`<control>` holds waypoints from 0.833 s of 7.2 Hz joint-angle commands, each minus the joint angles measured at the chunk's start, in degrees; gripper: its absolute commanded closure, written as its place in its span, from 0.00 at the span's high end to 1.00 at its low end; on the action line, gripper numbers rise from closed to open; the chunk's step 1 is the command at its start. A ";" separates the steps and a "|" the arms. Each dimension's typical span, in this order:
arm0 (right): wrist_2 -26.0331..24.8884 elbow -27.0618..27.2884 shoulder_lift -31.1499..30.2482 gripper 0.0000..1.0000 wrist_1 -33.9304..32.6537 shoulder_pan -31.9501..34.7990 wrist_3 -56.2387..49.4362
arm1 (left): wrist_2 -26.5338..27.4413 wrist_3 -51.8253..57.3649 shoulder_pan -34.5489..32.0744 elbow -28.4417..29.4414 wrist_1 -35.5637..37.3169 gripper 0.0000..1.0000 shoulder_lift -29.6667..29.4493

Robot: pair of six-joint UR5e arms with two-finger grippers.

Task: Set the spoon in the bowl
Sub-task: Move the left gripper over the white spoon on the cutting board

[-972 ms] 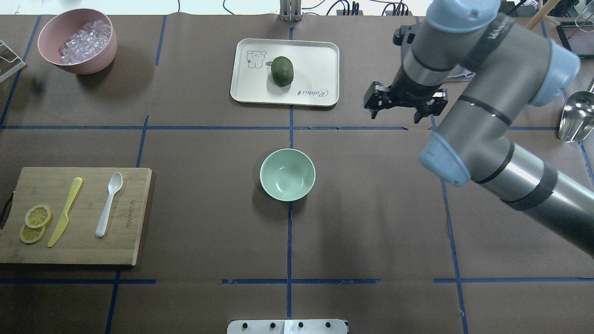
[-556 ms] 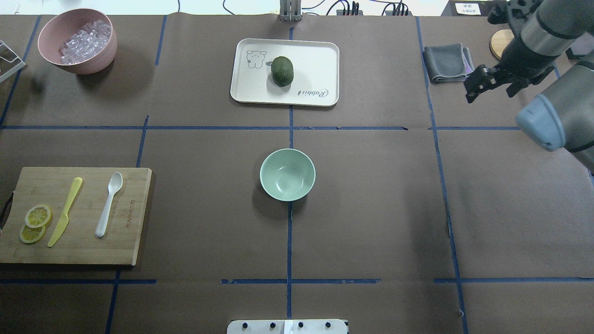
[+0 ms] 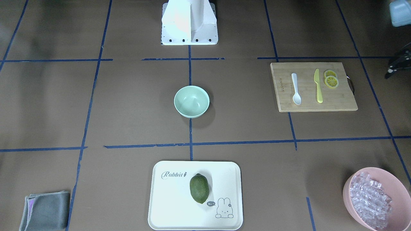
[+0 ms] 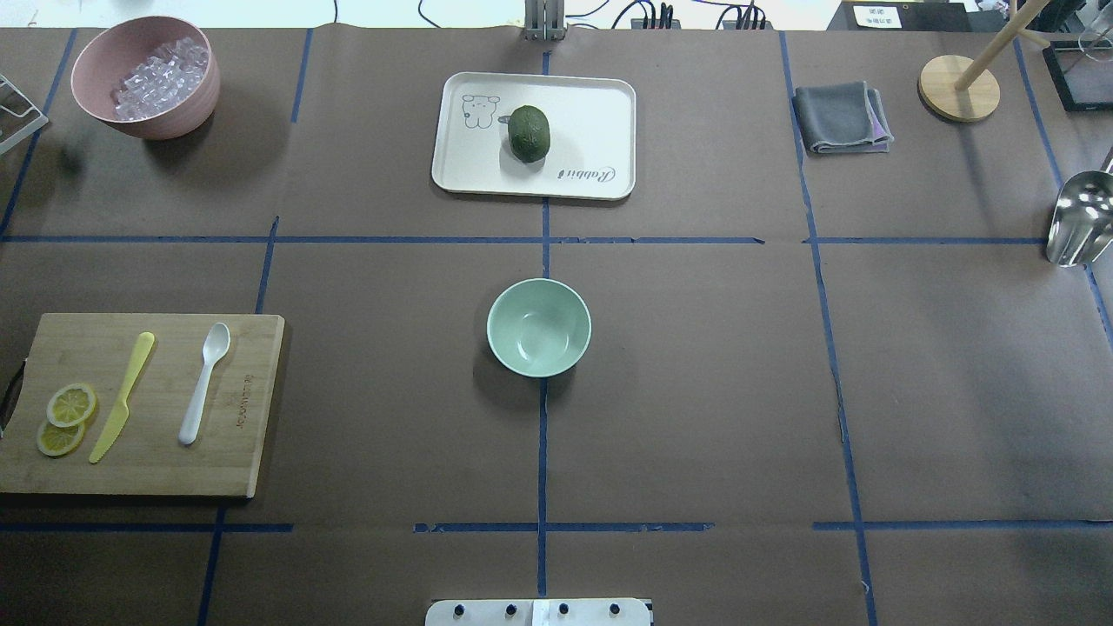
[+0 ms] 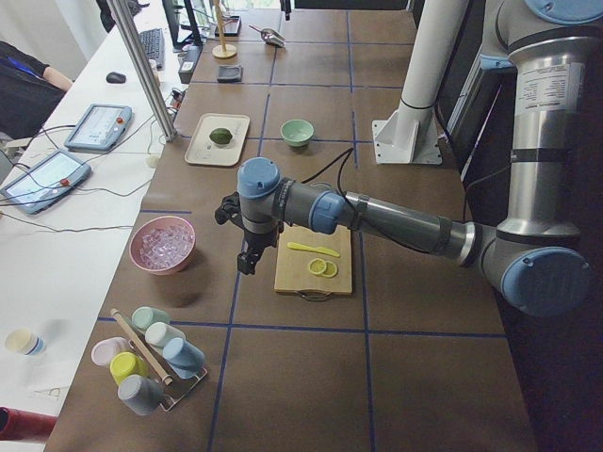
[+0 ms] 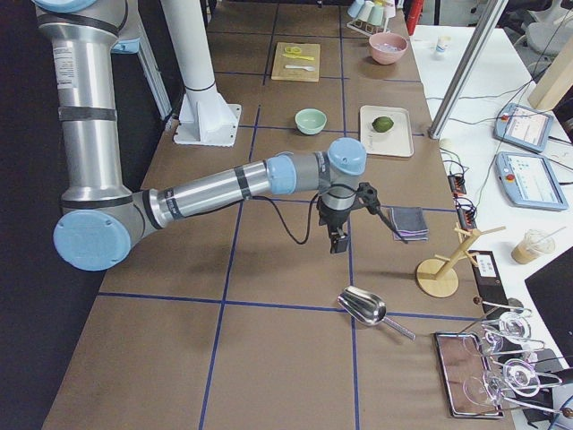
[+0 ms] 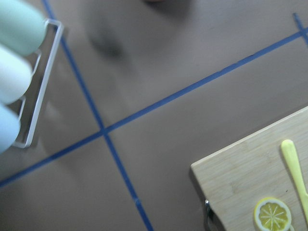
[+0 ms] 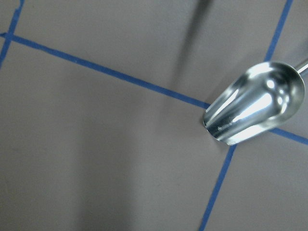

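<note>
The white spoon lies on the wooden cutting board at the table's left, beside a yellow knife. It also shows in the front view. The empty mint-green bowl stands at the table's centre, also in the front view. No arm shows in the overhead view. My left gripper hangs left of the board, beyond its outer edge; only a sliver shows in the front view, but it is open. My right gripper hangs at the table's right end, open.
A cream tray holds a green fruit at the back. A pink bowl of clear cubes stands back left. A grey cloth, a wooden stand and a metal scoop are at the right. A cup rack stands past the left gripper.
The right arm has swung away to the right and left the overhead view. The spoon, bowl and other objects have not moved.
</note>
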 commanded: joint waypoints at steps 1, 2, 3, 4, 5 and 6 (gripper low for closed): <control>0.87 -0.32 -9.78 1.00 2.98 5.86 -5.64 | 0.20 -21.96 8.02 -0.58 -8.25 1.00 -0.55; 0.77 -0.06 -9.81 1.00 3.00 5.87 -4.50 | 0.72 -31.30 12.33 -0.50 -11.95 1.00 -0.55; 0.86 0.03 -9.72 1.00 3.08 5.87 -3.79 | 5.68 -38.01 16.37 -0.59 -15.39 1.00 -0.47; 0.86 0.03 -9.72 1.00 3.08 5.87 -3.79 | 12.43 -45.21 22.50 -0.50 -18.90 1.00 -0.38; 0.86 0.03 -9.72 1.00 3.08 5.87 -3.79 | 15.37 -49.02 26.83 -0.32 -20.24 1.00 -0.29; 0.86 0.03 -9.72 1.00 3.08 5.87 -3.79 | 18.79 -53.50 30.18 -0.32 -22.17 1.00 0.06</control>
